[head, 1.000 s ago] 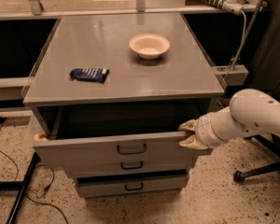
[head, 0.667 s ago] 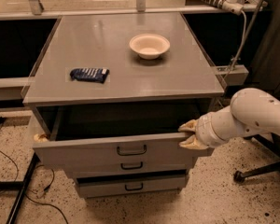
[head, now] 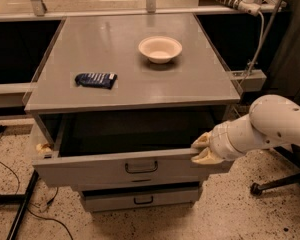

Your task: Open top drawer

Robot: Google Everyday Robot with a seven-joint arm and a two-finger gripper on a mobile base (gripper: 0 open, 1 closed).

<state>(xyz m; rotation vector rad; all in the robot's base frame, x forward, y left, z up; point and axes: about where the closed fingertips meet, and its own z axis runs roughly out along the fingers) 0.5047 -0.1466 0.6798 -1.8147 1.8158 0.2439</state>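
Top drawer [head: 90,170]: seen pulled well out under the top of the grey cabinet [head: 190,79]; long axis runs left to right
Gripper [head: 204,149]: placed at the right end of the drawer front, clamped over its upper rim, one finger behind the panel, one before it
Key relation: the drawer body lies left of the jaws; any more travel is judged square to the front, toward the camera
Surfaces: flat matt grey panel, black bar handle [head: 141,167], deep dark inside
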